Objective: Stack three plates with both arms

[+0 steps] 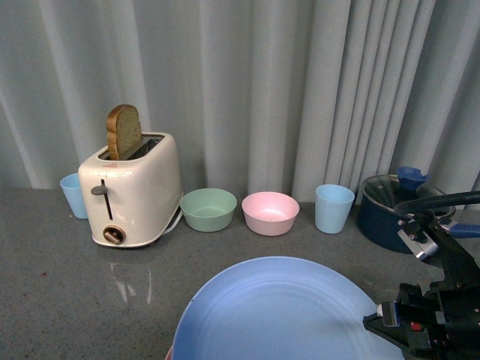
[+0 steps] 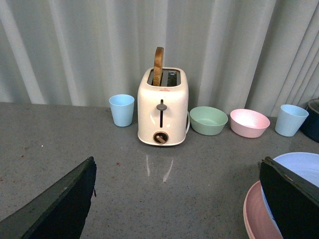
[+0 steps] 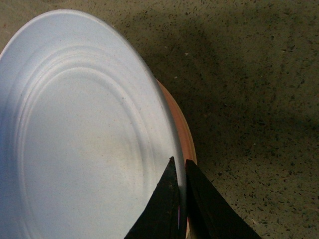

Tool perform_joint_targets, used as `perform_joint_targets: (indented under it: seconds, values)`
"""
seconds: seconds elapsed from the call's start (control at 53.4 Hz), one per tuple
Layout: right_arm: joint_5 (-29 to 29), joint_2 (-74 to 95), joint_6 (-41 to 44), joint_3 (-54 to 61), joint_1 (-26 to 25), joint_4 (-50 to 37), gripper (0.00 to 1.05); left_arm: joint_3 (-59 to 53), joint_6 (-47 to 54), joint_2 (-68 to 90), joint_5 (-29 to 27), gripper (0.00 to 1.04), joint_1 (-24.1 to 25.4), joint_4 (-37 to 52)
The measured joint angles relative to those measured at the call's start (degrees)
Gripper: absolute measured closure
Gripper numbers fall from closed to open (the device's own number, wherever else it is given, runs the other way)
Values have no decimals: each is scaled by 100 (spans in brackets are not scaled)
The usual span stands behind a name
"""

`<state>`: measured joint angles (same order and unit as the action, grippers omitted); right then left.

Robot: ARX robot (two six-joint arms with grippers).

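One blue plate [image 1: 277,315] face-up over pink plate [image 2: 254,216] | right pincer [image 3: 178,163] pinching rim

Soft, even light is glinting off the countertop [image 1: 45,300] at the front view's lower left and shading the light blue plate [image 1: 277,315].

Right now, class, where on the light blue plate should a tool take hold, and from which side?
Pinch its thin rim, coming in from the robot's right. The light blue plate is wide, shallow and lies over the pink plate, so only the edge offers purchase; the right tool pinches it there.
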<state>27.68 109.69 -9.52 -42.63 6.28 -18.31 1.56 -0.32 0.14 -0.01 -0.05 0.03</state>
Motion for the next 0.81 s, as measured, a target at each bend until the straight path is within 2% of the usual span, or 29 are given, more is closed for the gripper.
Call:
perform_joint_targets:
  seconds: [0.45, 0.506, 0.656, 0.712, 0.806]
  values:
    - [-212, 343, 122, -286, 216, 267, 101, 0, 2, 0, 0, 7, 0, 0]
    - [-210, 387, 122, -291, 229, 289, 94, 0, 2, 0, 0, 7, 0, 0]
    - [-33, 356, 98, -321, 190, 319, 64, 0, 2, 0, 0, 7, 0, 0]
    - [-9, 297, 96, -310, 155, 306, 57, 0, 2, 0, 0, 7, 0, 0]
    - [87, -164, 90, -149, -57, 267, 36, 0, 2, 0, 0, 7, 0, 0]
